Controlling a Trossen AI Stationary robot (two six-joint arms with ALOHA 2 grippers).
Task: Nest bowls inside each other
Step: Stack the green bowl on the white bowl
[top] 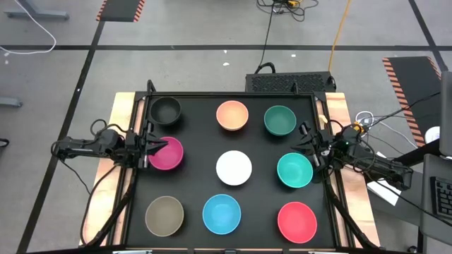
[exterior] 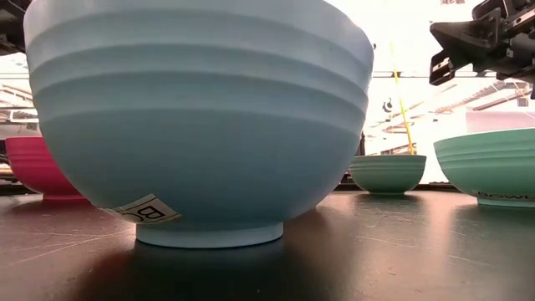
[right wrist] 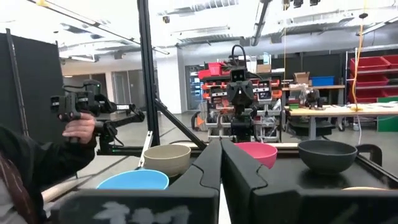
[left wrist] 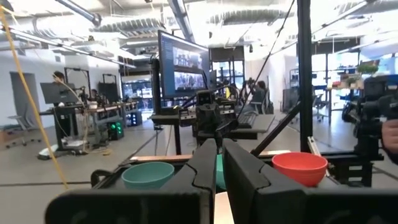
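Nine round, smooth, plastic-looking bowls sat apart in three rows on the black table, none nested: black bowl, peach bowl, green bowl; magenta bowl, white bowl, teal bowl; olive bowl, blue bowl, red bowl. The blue bowl's wall was ribbed, with a foot ring and a label. The left gripper hung at the magenta bowl's rim, jaws pressed together. The right gripper hung near the teal bowl, likewise closed, holding nothing.
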